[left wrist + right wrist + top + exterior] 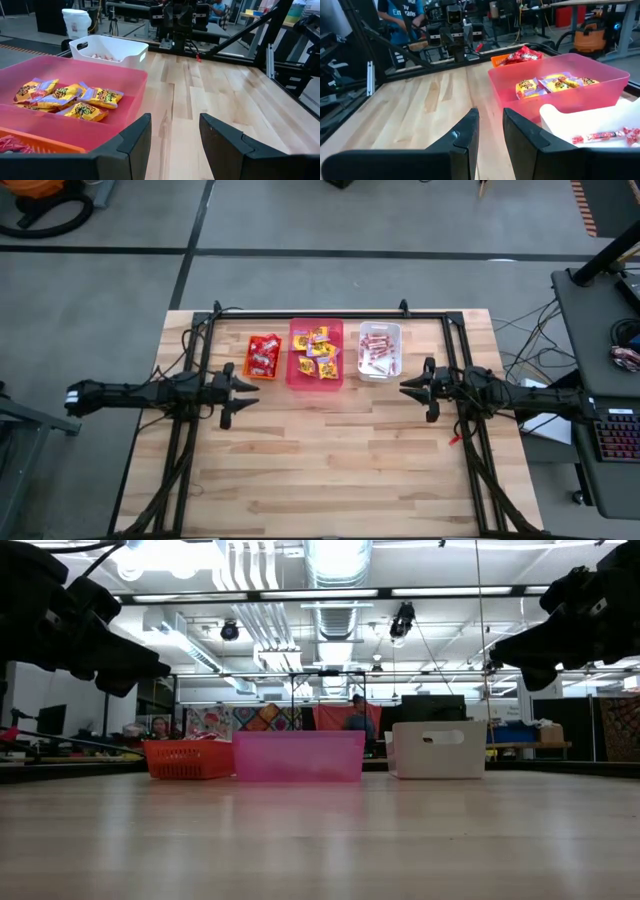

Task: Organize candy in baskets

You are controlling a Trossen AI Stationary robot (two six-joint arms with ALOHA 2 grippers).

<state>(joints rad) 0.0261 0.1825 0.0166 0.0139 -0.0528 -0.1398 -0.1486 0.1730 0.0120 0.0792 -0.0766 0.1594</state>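
Three baskets stand in a row near the table's far edge. The orange basket (263, 357) holds red packets (522, 55). The pink basket (316, 352) holds yellow packets (70, 97). The white basket (380, 351) holds red-and-white sticks (605, 136). My left gripper (252, 387) hovers above the table, just near of the orange basket, open and empty. My right gripper (404, 387) hovers near the white basket's near right corner, open with a narrow gap, also empty. In the low view all three baskets (298, 755) rest flat on the wood.
The wooden table (330, 460) stretches bare between the arms and toward the near edge. Black frame rails (330, 315) run along the far and side edges. People (355, 718) sit in the room behind the table. A desk with a keyboard (615, 435) stands to the right.
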